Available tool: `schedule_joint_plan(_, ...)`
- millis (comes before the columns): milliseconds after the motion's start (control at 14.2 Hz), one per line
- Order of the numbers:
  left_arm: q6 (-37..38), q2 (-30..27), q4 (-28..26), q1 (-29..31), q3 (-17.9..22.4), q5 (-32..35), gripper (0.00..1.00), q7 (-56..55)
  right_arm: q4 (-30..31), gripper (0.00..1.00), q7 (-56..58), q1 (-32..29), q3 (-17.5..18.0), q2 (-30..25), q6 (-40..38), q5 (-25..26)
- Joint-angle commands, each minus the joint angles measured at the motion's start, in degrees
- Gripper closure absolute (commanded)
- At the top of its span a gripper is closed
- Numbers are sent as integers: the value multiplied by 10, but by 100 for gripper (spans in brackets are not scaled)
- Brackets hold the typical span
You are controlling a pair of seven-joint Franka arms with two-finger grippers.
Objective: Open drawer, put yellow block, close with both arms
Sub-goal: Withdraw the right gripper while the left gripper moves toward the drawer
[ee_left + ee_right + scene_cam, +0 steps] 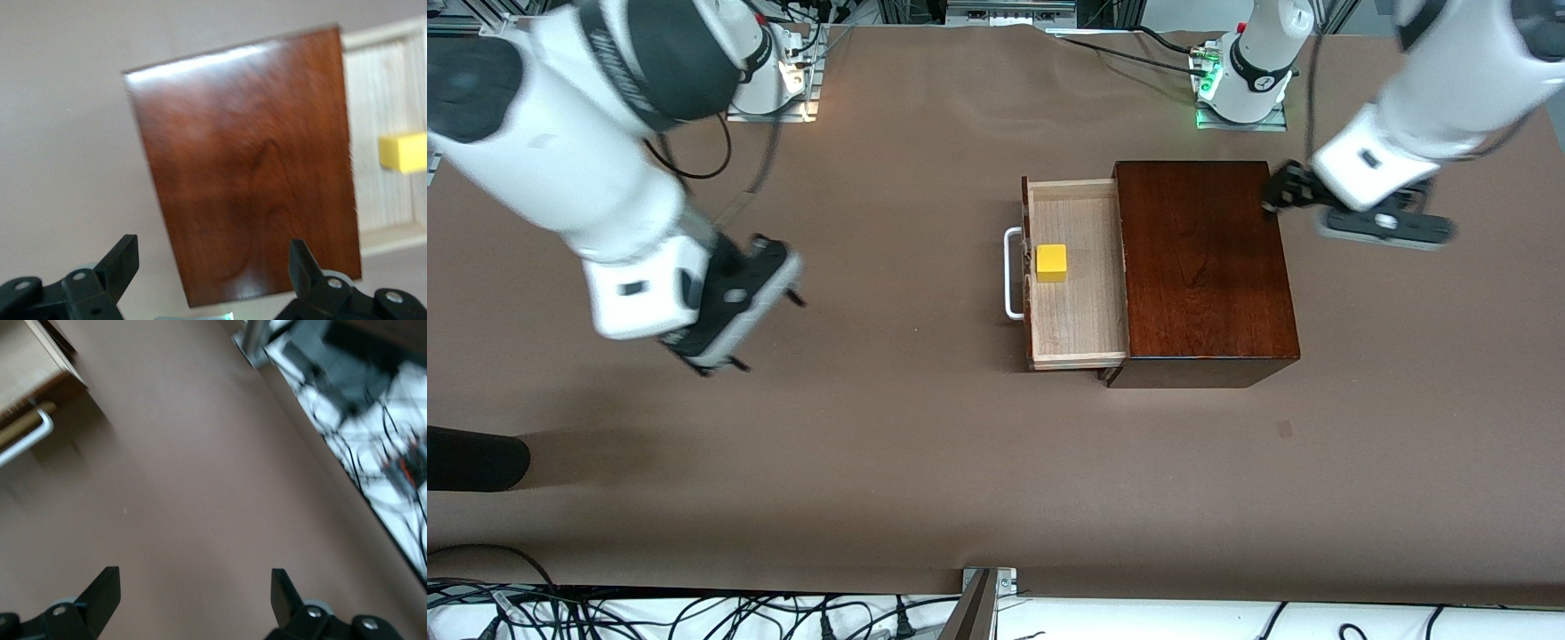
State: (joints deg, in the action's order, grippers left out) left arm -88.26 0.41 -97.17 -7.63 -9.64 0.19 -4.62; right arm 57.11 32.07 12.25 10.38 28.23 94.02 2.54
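Both grippers spread wide, empty: left gripper (pixel 1270 197) beside wooden box (pixel 1202 267), right gripper (pixel 769 333) over bare table (pixel 871 444). Drawer (pixel 1080 311) pulled out, handle (pixel 1010 274) pointing toward right arm's end; yellow block (pixel 1051 263) inside near handle.

The front view looks steeply down from high across the table (pixel 925 498), facing the robot bases. Each wrist view looks down past its own fingertips from closer range. All three views share the drawer (pixel 1076 293) (pixel 390 140) (pixel 27 360).

place: robotics lab | signs: two bench-bolted arms (pixel 560 169) – brown-covered table (pixel 871 444) – loose cables (pixel 694 613) along its edge
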Motion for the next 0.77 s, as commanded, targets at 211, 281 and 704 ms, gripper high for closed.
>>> schedule_joint_plan(211, 8, 130, 104, -37, -24, -63, 0, 313, 218, 0, -68, -2, -107, -182, -13, -69)
schedule_joint_plan(281, 9, 149, 120, -44, -40, -90, 0, 335, 267, 0, -76, -2, -121, -220, -1, -70)
schedule_joint_plan(704, 8, 285, 224, -142, -86, -181, 0, 324, 367, 0, -171, -2, -164, -296, 8, -62)
